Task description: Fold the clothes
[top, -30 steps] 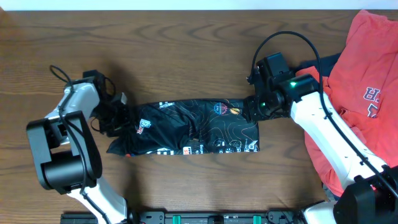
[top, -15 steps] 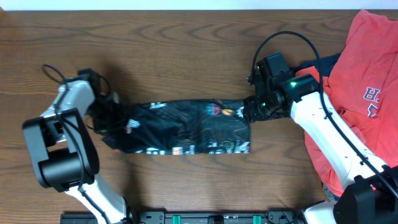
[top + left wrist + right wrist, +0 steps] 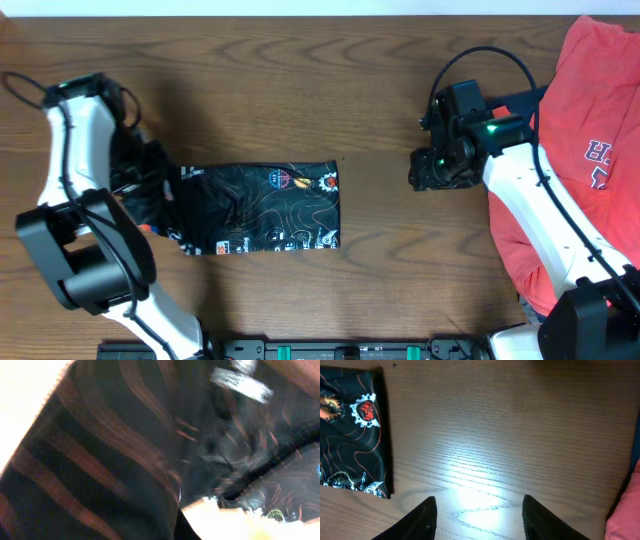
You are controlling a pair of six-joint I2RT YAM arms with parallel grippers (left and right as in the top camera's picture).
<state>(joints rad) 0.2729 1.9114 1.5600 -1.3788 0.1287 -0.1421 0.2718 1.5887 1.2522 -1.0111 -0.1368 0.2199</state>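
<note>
The black jersey (image 3: 260, 208) with orange contour lines lies folded into a compact rectangle left of the table's middle. My left gripper (image 3: 150, 205) is at its bunched left end. The left wrist view is blurred and filled by the black and orange cloth (image 3: 125, 460), and the gripper looks shut on it. My right gripper (image 3: 422, 172) hangs open and empty over bare wood, well right of the jersey. The right wrist view shows its fingers (image 3: 477, 515) spread apart, with the jersey's right edge (image 3: 350, 430) at the upper left.
Red T-shirts with white lettering (image 3: 590, 150) are piled at the right edge of the table, and a corner shows in the right wrist view (image 3: 626, 526). A navy garment (image 3: 520, 100) peeks out beside them. Brown wood table (image 3: 330, 90) lies all around.
The jersey has slid left with my left arm and become shorter. My right gripper was already open above its right end and now stands apart from it.
</note>
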